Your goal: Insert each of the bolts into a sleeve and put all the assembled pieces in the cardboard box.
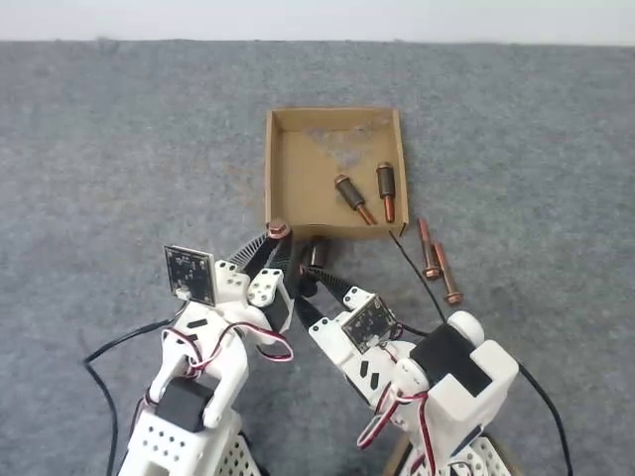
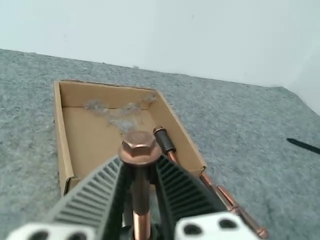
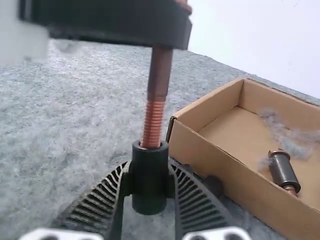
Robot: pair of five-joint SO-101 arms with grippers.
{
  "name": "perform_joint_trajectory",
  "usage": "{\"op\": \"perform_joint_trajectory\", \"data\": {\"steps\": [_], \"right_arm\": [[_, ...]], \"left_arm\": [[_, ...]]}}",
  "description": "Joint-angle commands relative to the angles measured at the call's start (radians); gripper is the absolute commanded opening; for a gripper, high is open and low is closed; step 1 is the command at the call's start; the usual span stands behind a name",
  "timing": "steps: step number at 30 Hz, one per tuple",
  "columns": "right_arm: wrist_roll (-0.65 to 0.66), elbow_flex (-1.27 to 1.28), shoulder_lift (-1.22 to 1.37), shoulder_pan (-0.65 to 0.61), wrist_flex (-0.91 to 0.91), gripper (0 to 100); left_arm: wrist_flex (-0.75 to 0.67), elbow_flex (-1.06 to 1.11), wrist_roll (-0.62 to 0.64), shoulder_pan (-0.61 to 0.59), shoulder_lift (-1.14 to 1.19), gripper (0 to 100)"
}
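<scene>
Grey carpet covers the table in the high view, and the cardboard box (image 1: 270,169) sits open-topped beyond the two arms. Two assembled pieces (image 1: 354,198) lie inside it toward its right wall. Two loose bolts (image 1: 428,248) lie side by side on the carpet, just outside the box's near right corner. The left gripper (image 1: 275,241) pinches a copper bolt (image 1: 279,229) at the box's near wall. Close beside it, the right gripper (image 1: 316,266) grips a black sleeve (image 1: 317,254).

In the left wrist view, the ribbed jaws are pressed against the copper bolt's shank just below its hexagonal flanged head, which points up. One assembled piece lies against the box wall, with the loose bolts on the carpet outside that wall.

In the right wrist view, the jaws clamp the sleeve upright. The copper bolt's threaded end sits in the sleeve's top opening, and its shank rises to the left gripper above. The box stands just beside them, an assembled piece inside.
</scene>
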Motion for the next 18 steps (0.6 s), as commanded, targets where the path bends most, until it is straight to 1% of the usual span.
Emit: {"op": "perform_joint_trajectory", "data": {"steps": [1, 4, 7, 12, 15, 18], "right_arm": [[0.02, 0.003, -0.018, -0.004, -0.028, 0.6], [0.02, 0.0, -0.018, 0.007, -0.028, 0.6], [0.018, -0.002, -0.018, 0.018, -0.028, 0.6], [0.015, -0.002, -0.018, 0.019, -0.031, 0.6], [0.014, 0.008, -0.018, 0.021, -0.081, 0.6], [0.014, 0.008, -0.018, 0.021, -0.085, 0.6]], "left_arm": [[0.011, -0.012, -0.011, 0.006, -0.014, 1], [0.012, -0.012, -0.011, 0.006, -0.012, 1], [0.064, -0.012, -0.011, 0.011, -0.012, 1], [0.147, -0.012, -0.011, 0.068, -0.014, 1], [0.16, -0.012, -0.011, 0.074, -0.014, 1], [0.163, -0.012, -0.011, 0.071, -0.012, 1]]}}
